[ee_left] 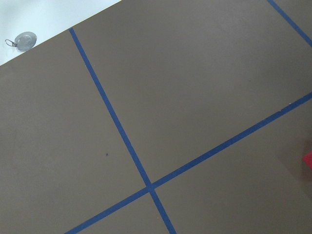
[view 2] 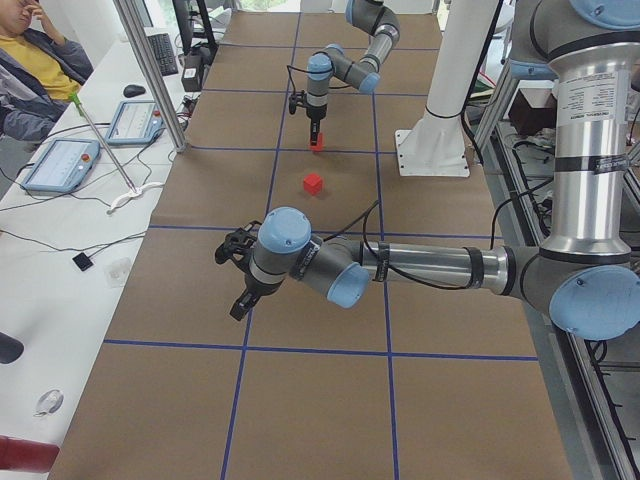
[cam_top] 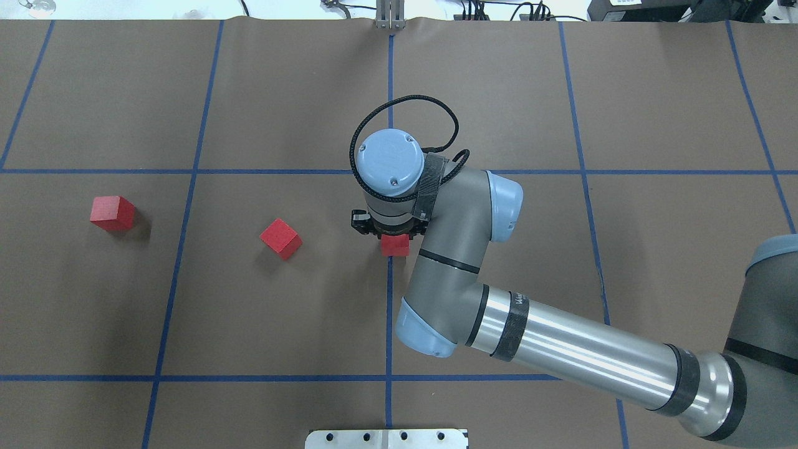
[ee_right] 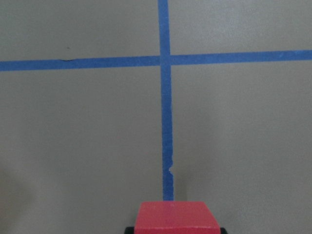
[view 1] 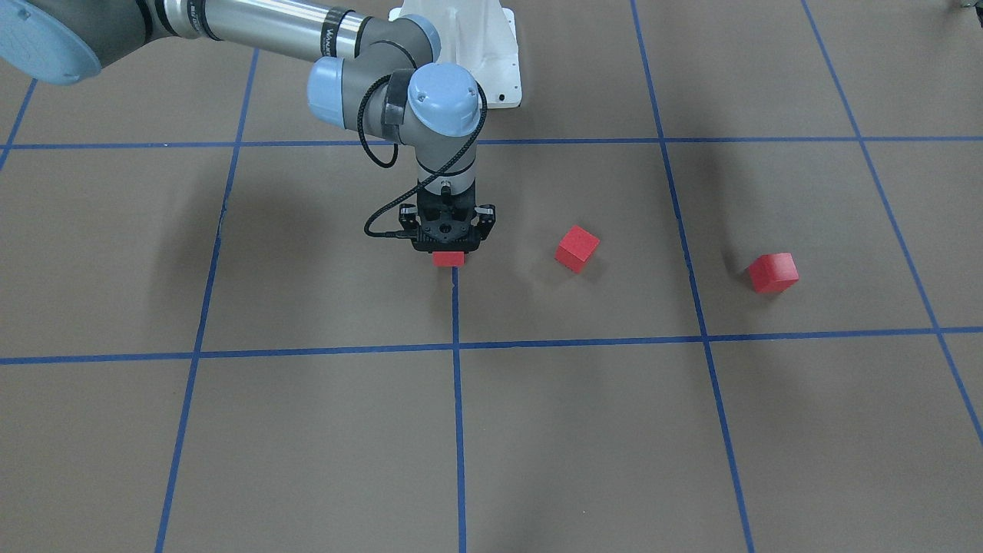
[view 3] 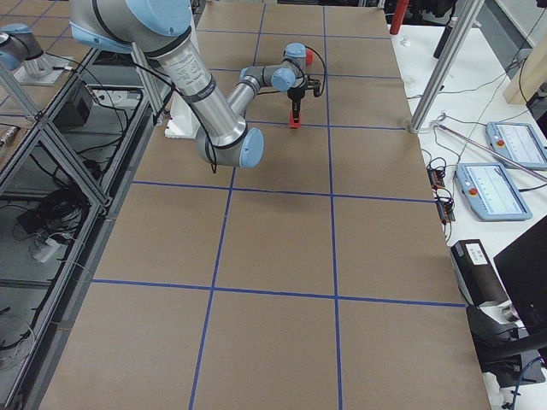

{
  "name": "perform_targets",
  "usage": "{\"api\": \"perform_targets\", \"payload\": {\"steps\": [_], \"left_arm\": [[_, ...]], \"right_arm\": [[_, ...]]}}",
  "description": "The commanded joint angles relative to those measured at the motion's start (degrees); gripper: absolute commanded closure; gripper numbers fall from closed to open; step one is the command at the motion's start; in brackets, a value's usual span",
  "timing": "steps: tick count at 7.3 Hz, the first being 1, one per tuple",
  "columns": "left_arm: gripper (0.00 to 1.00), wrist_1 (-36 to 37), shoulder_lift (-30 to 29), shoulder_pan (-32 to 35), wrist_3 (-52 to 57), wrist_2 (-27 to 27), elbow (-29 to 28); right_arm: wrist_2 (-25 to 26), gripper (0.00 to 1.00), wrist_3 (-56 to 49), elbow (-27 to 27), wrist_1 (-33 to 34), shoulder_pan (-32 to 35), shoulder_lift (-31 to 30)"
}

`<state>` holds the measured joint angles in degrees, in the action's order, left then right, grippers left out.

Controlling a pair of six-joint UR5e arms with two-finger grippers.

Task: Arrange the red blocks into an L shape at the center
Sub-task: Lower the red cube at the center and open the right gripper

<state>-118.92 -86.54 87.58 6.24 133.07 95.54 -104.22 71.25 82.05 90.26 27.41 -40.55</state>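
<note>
One red block (view 1: pixel 448 259) is gripped by the right gripper (view 1: pixel 450 247), its fingers drawn in narrow on the cube's sides. In the right wrist view the cube is seen pinched at the bottom edge, squarely over a blue tape line (ee_right: pixel 165 122). It is placed at the center (cam_top: pixel 324 299), on the middle grid line and low to the brown surface. Whether it is touching down or carried just above cannot be told. So the first piece of the L is in position but not yet released.

The second red block (view 1: pixel 577 248) lies loose on the robot's left of the gripped one, near it but clearly apart, and turned at an angle to the grid. The third red block (view 1: pixel 772 272) is found farther out on the same side, beyond the next tape line and well apart from both. Neither is touched by anything.

The left gripper (view 2: pixel 236 278) is shown only in the side view, hung over the surface toward the robot's left end of the table. How wide it is cannot be told.

The task is judged to be at an early stage: one cube of three is at the center, nothing is joined, and no L can be read. The gripped cube is yet to be set down and let go. The two loose cubes are then to be fetched and butted against it, two in a row and one turned off at the end.
</note>
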Motion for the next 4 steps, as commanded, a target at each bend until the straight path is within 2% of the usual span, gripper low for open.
{"api": "perform_targets", "payload": {"steps": [1, 4], "left_arm": [[0.0, -0.1, 0.0, 0.0, 0.0, 0.0, 0.0], [0.0, -0.1, 0.0, 0.0, 0.0, 0.0, 0.0]], "right_arm": [[0.3, 0.66, -0.2, 0.0, 0.1, -0.4, 0.0], [0.4, 0.63, -0.2, 0.0, 0.1, -0.7, 0.0]]}}
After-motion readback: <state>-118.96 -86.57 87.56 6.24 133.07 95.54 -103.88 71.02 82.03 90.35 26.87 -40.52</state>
